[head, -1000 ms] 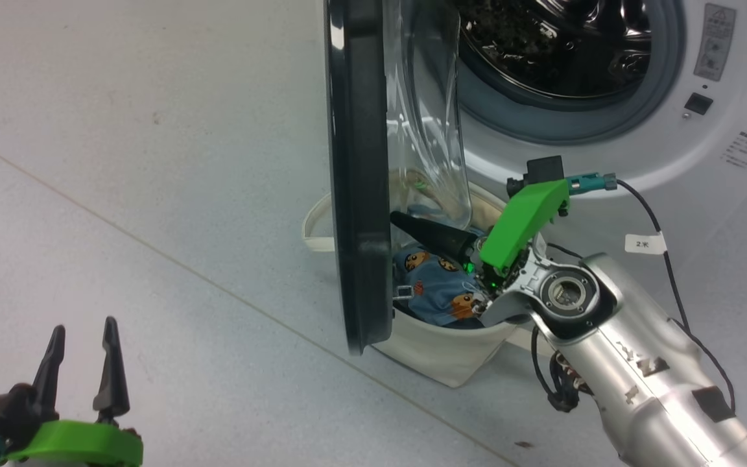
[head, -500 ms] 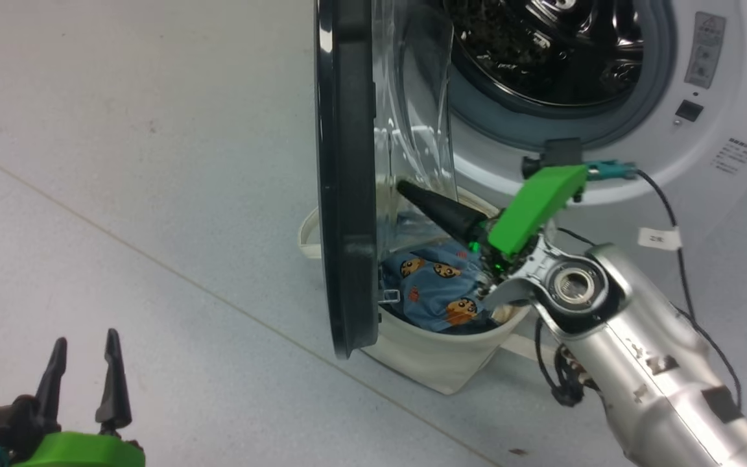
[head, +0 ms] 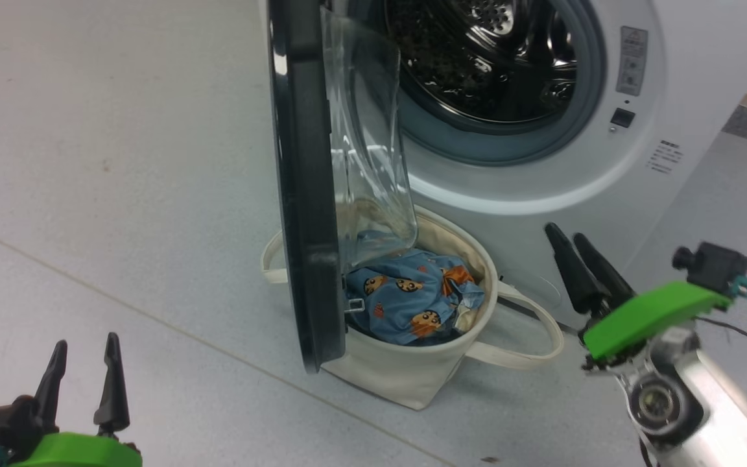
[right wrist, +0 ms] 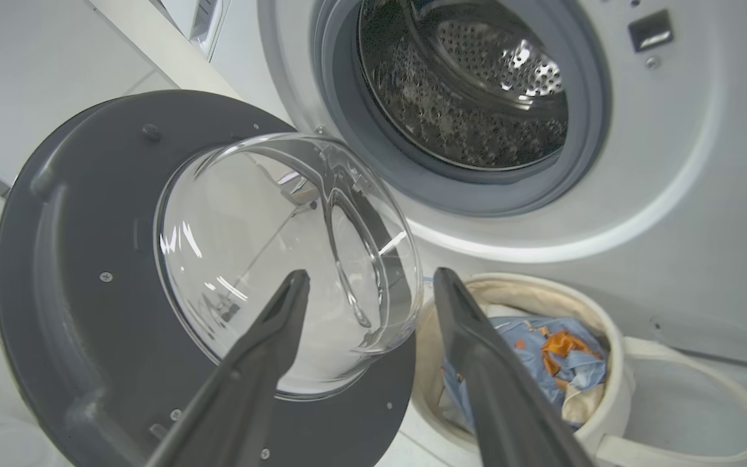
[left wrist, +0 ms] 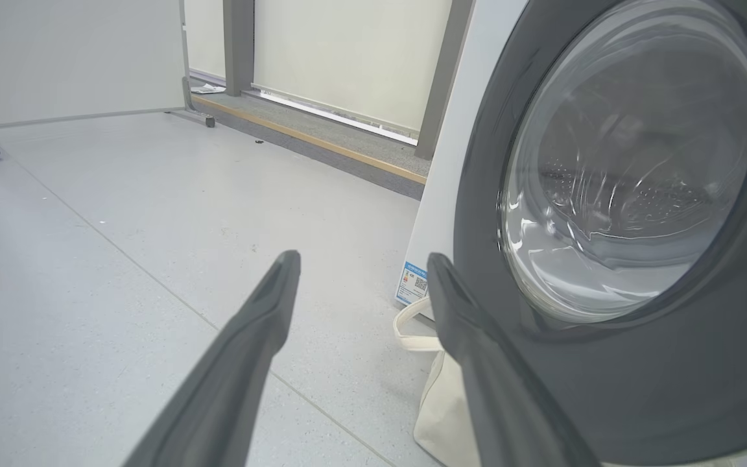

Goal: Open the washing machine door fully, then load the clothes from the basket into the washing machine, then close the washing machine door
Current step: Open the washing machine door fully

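because the washing machine door (head: 296, 194) hangs swung out roughly square to the front of the washing machine (head: 542, 188), edge-on in the head view, its clear glass bowl juts over the left part of the basket (head: 406, 370). the basket sits on the floor (head: 120, 162) just in front of the washer, at about six o'clock from the steel drum (head: 477, 58). the clothes (head: 406, 298), a light blue garment printed with orange-brown cartoon faces, lie bunched inside the basket, partly under that bowl. so i judge the door is not yet fully open and crowds the way down into the basket; whether its lower rim touches the canvas i cannot tell. the right claw (head: 565, 232) hovers at about three o'clock from the basket, apart from it, its two dark fingers spread wide in its own wrist view and holding nothing. from there it faces the door's inner side, with the basket at about four o'clock of that view, a stance that seems suited either to pushing the door wider or to dropping onto the garment. the left claw (head: 85, 340) sits at about seven o'clock in the head view, on the door's outer side and well apart from it, fingers parted and empty. loading is not yet begun, since the garment lies in the basket.
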